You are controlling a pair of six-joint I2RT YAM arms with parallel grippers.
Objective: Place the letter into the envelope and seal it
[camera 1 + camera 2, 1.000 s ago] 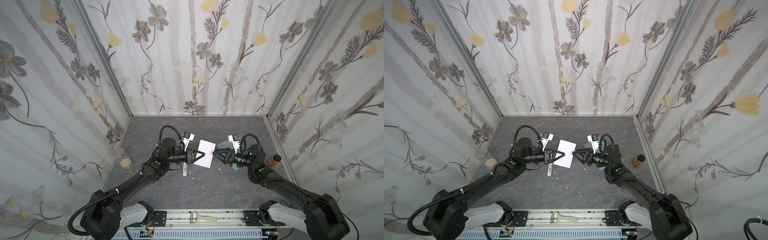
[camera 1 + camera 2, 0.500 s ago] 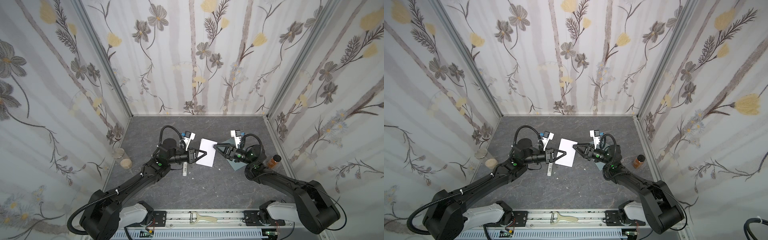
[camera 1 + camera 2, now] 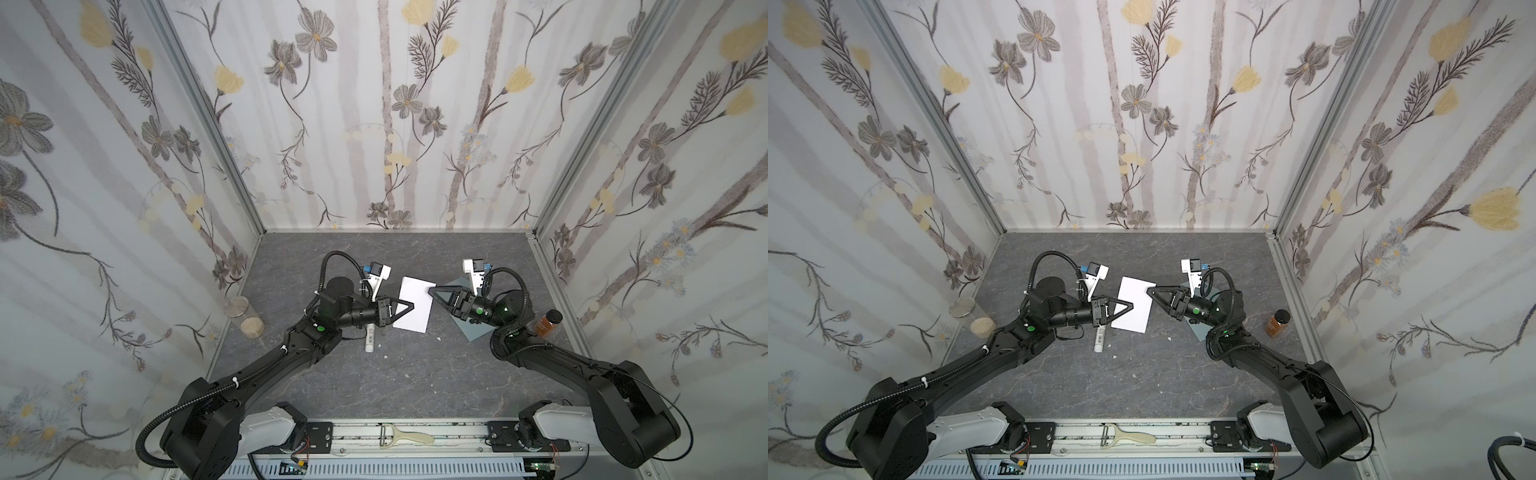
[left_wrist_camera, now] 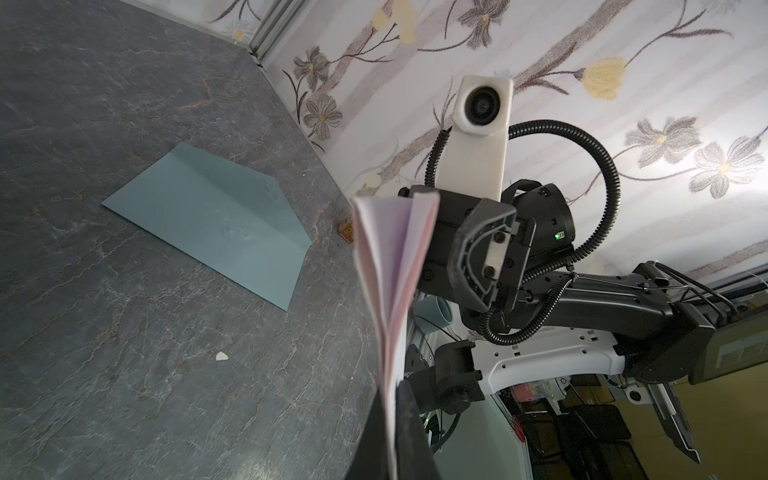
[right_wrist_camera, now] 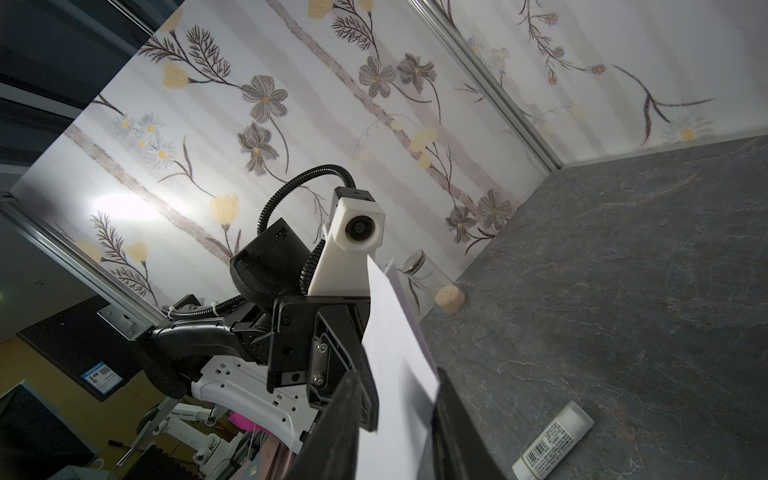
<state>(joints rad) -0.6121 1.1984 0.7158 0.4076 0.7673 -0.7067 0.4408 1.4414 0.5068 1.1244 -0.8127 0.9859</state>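
Tabletop [image 3: 374, 374] unchanged; right hand [image 3: 431, 290] now straddles the letter [image 3: 415, 309].

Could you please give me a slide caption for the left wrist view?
Folded letter pinched edge-on in the left fingers; envelope lying flat on the table beyond.

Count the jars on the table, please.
2. One clear jar is by the left wall; one amber jar is by the right wall. Others may hide behind the arms.
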